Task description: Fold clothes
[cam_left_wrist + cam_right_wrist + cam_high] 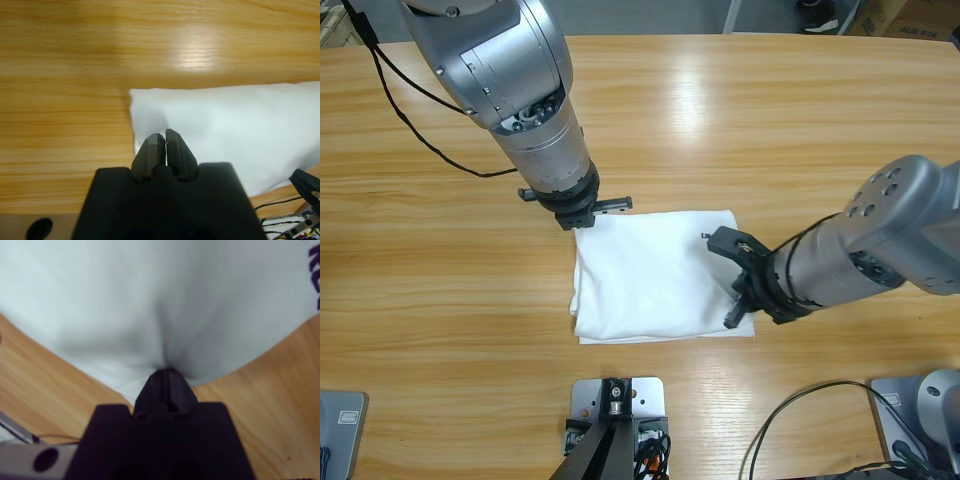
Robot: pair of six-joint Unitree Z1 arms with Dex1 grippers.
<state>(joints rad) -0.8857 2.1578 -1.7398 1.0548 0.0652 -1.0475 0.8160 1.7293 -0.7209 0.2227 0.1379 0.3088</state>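
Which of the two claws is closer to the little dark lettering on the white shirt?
Right. The right gripper pinches the shirt at its near right edge, on the side with the lettering. The left gripper sits shut at the far left corner, across the shirt.

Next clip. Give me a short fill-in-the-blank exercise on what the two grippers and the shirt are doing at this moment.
1. The shirt lying folded on the table is ____ in colour.
2. The right gripper has its jaws ____ on the shirt's edge, and the fabric puckers there.
3. The left gripper hovers over the shirt's corner with its jaws ____.
4. In the right wrist view, dark ____ shows on the shirt.

Missing words: white; shut; shut; lettering
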